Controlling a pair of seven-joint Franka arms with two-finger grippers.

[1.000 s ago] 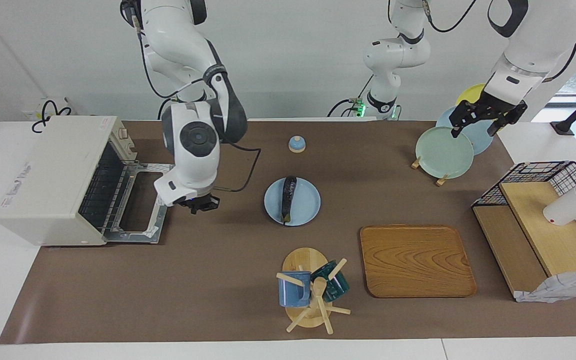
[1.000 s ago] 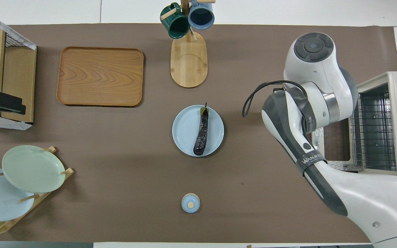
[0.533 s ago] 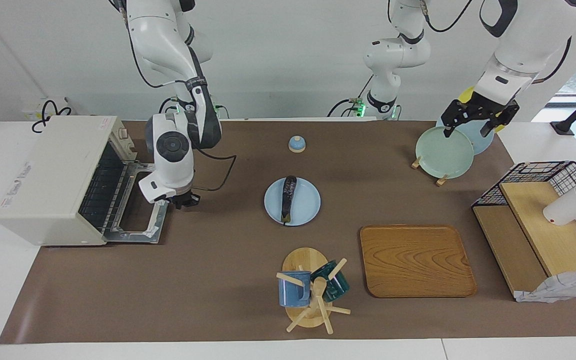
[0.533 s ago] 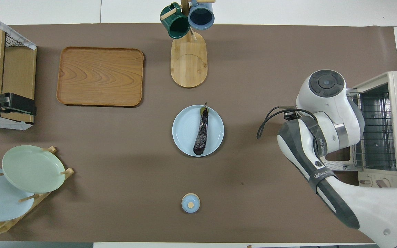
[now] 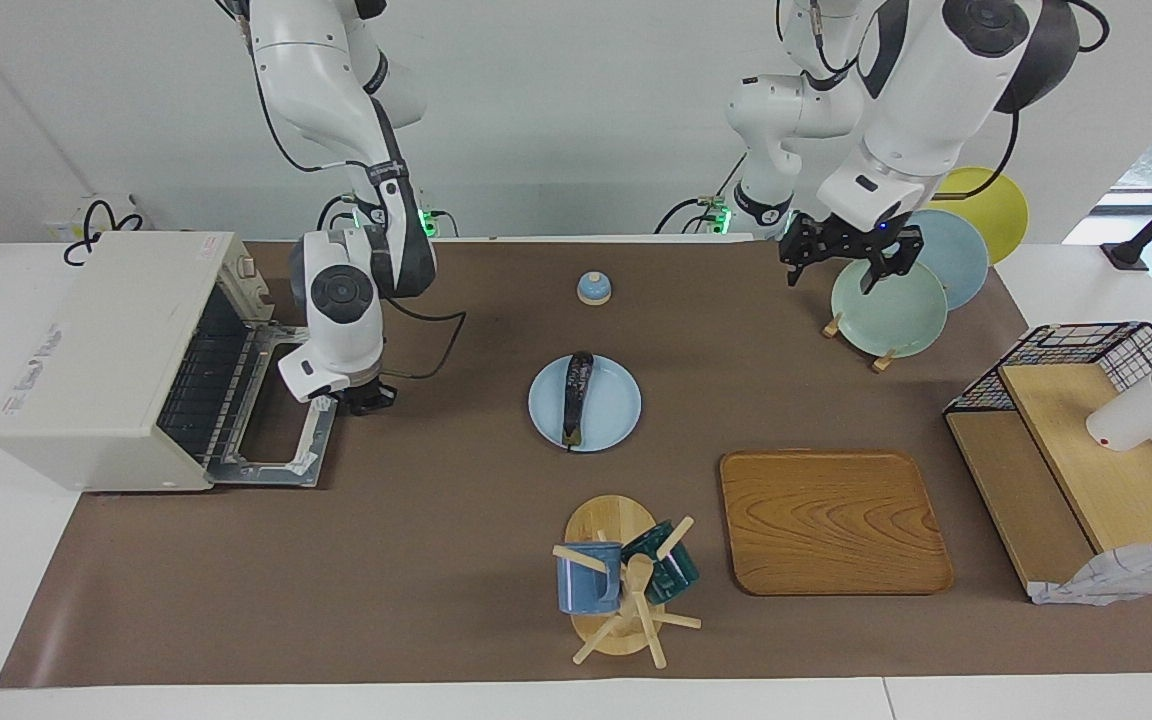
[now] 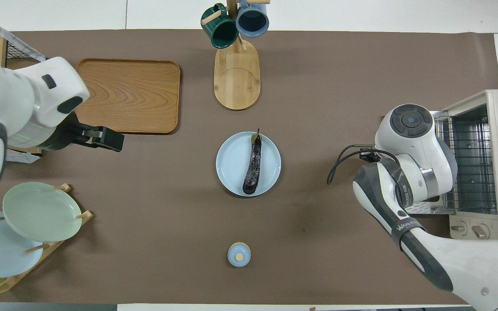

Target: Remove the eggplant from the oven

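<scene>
Dial: clock directions were read in the overhead view, centred on the blue plate (image 6: pixel 231 149), with 12 o'clock pointing away from the robots.
Eggplant: the eggplant (image 5: pixel 576 398) lay on the blue plate at mid-table, stem tip toward 12 o'clock. It was well apart from the oven (image 5: pixel 96 350) and no gripper touched it.
Oven: it stood at 3 o'clock, with its door (image 5: pixel 266 466) dropped flat onto the mat and the wire rack bare as far as could be seen.
Change, right arm: the right gripper (image 5: pixel 368 398) had shifted a little way along the oven side and sunk low at the outer edge of the open door. How far open it was could not be told, and nothing showed in it.
Change, left arm: the left gripper (image 5: pixel 844 262) had swung in from the left edge to hang over the mat at roughly 9 o'clock, jaws spread and empty.
Meaning: the eggplant was already out, but the arms were still at work and the oven door was open.
Around: a bell (image 5: pixel 593 288) sat at 6 o'clock, a mug tree (image 5: pixel 621 585) at 12 and a wooden tray (image 5: pixel 833 520) near 10.
In the way: nothing lay between the right gripper and the door, though its cable hung close by.
</scene>
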